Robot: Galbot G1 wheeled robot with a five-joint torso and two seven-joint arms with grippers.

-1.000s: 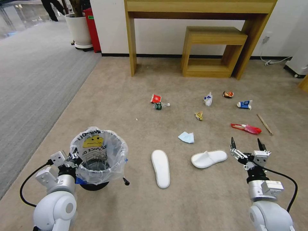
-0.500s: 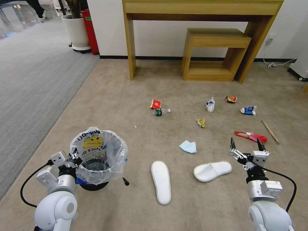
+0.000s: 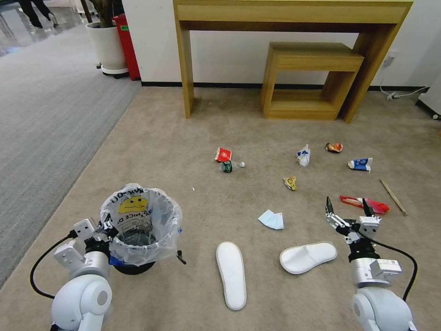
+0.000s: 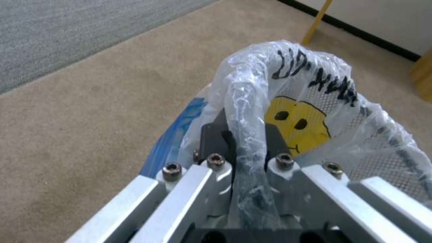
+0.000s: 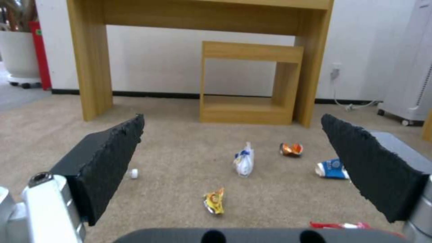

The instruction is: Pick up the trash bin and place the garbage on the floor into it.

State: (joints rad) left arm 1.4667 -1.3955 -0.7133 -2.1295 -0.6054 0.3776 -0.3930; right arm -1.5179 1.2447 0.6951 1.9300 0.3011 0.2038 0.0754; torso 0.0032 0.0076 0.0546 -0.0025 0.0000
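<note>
**Ana:** Jaws first: the left gripper (image 4: 245,162) is clenched on the bag-wrapped rim of the trash bin (image 3: 140,225), which it holds at the near left above the floor (image 3: 193,138). The right gripper (image 3: 347,212) is spread wide with nothing between its fingers, hanging at the near right, just beyond the toe of the right slipper (image 3: 308,256).

**Ben:** What could go wrong?

**Ana:** The pinch takes in slick bag plastic as well as rim. Likely the film could slide or tear under the load, and the bin could tilt or drop. A grip on one side of the rim also lets the bin swing if the base turns sharply.

**Ben:** And on the picking side?

**Ana:** The slippers are long and soft; a grab at one end would probably let the other end droop and catch the bin's rim. The left slipper (image 3: 231,274) lies near the bin, so a low sweep might nudge it.

**Ben:** Room to move?

**Ana:** Plenty. The beige carpet is open around the litter. The tissue (image 3: 271,219) lies to the left of the right gripper, the red packet (image 3: 365,204) and wooden stick (image 3: 392,191) beyond it, the red paper cup (image 3: 223,154) and small bottle (image 3: 229,165) farther off. The limits are the wooden table (image 3: 289,14) and its shelf unit (image 3: 312,78) at the far wall, and the grey striped carpet (image 3: 46,119) along the left.
</note>
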